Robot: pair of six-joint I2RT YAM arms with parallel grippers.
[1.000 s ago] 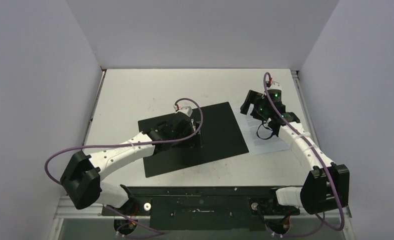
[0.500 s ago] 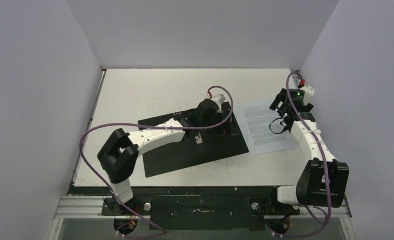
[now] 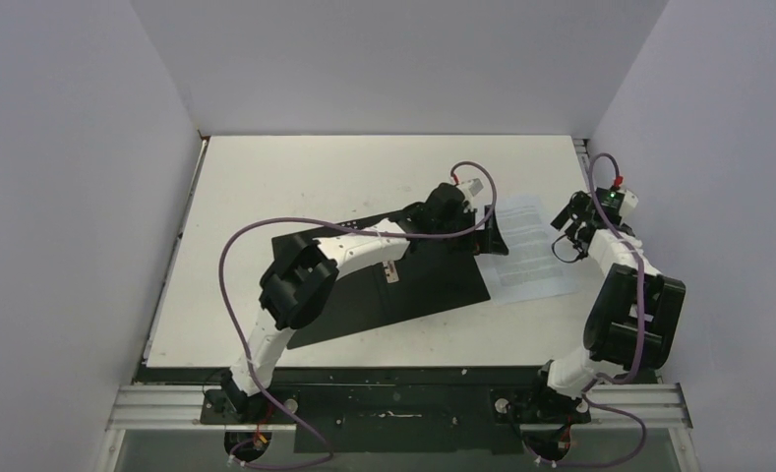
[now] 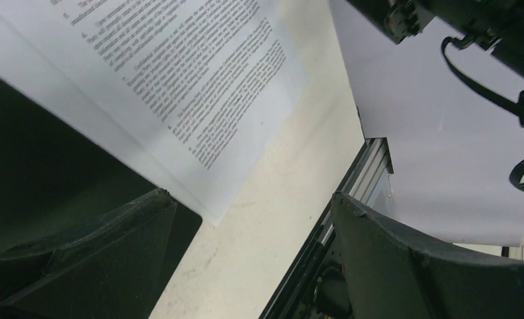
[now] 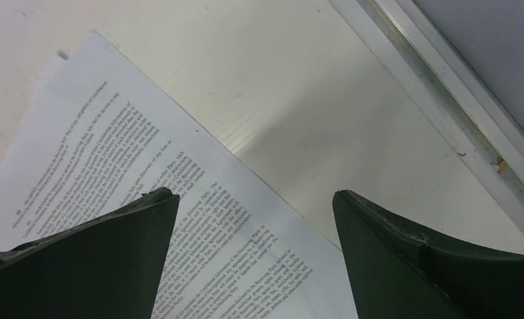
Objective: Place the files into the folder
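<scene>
The folder (image 3: 364, 295) lies open and flat in the middle of the table, black inside up, with a small metal clip (image 3: 391, 272) on its spine. The files (image 3: 531, 258), white sheets of dense black text, lie just right of it. My left gripper (image 3: 492, 232) hangs open over the seam between the folder's right edge and the sheets. The left wrist view shows the folder (image 4: 40, 166), the files (image 4: 179, 86) and bare table between the fingers, gripper (image 4: 251, 194) empty. My right gripper (image 3: 570, 222) is open above the sheets' right edge, files (image 5: 99, 179) under the gripper (image 5: 254, 193).
A metal rail (image 5: 445, 106) runs along the table's right edge close to the right gripper, with the grey wall (image 3: 698, 147) just beyond. The right arm (image 4: 485, 33) shows at the top of the left wrist view. Bare tabletop (image 3: 315, 177) lies behind the folder.
The left arm has swung right across the folder to the files' left edge. The right gripper has moved off the sheets toward their right edge, uncovering them.
</scene>
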